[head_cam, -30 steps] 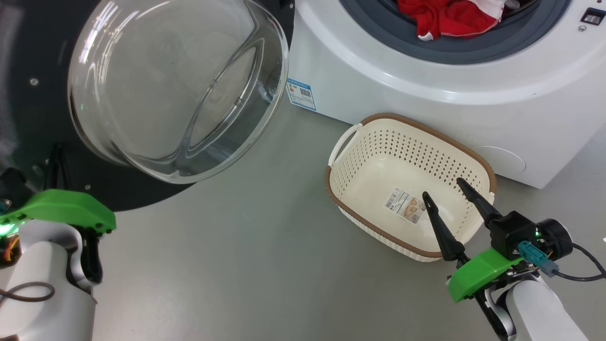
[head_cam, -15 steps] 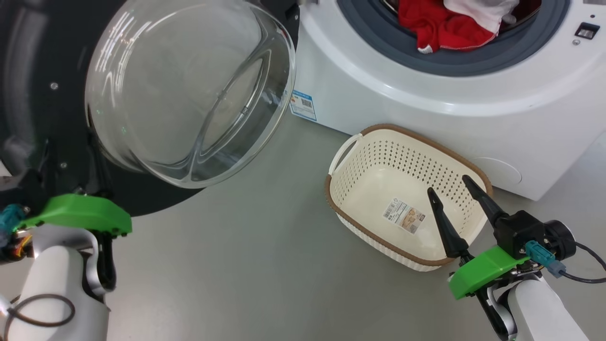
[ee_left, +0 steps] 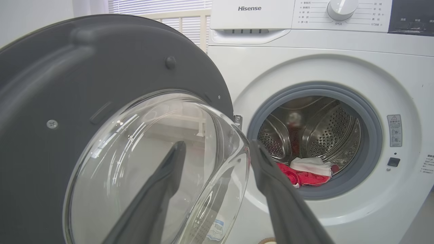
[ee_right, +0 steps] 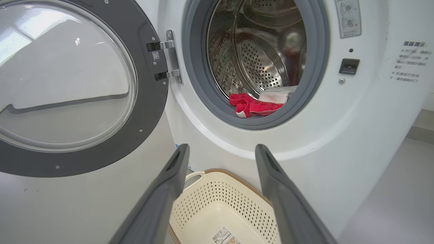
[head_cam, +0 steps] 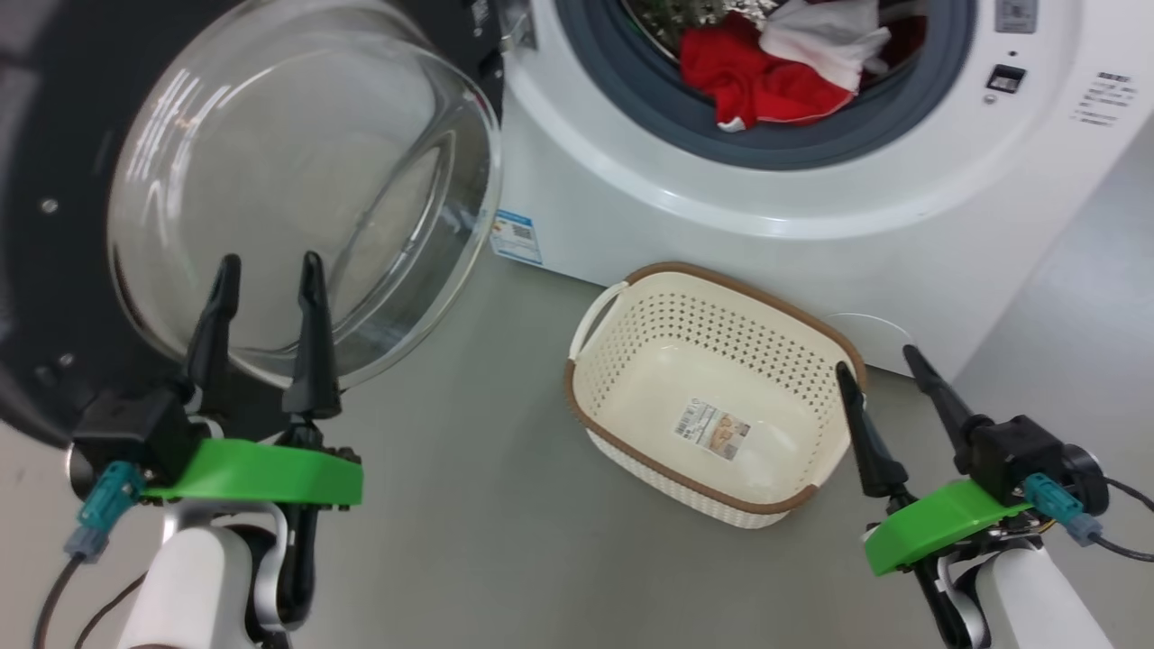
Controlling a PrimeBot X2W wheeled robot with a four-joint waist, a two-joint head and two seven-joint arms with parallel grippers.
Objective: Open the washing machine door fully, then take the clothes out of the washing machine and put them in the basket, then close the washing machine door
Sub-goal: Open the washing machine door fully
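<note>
Grey floor (head_cam: 469,541) runs under the white washer (head_cam: 631,216) in the head view, whose whole picture has shifted since a second ago, so the camera has moved. The door (head_cam: 54,117) stands swung wide at the left, its glass bowl bulging outward. The left gripper (head_cam: 270,261), earlier at the left edge and hard to see against the black door, now rises before the glass with its fingers apart, holding nothing. The right gripper (head_cam: 876,359) is as before: spread and empty at the near right rim of the basket (head_cam: 631,275), which sits on the floor just before the washer. Red and white clothes (head_cam: 748,81) lie in the drum mouth. From the left wrist, the parted fingers stand before the glass, with the clothes low in the drum (ee_left: 325,128). From the right wrist, the parted fingers frame the basket.
</note>
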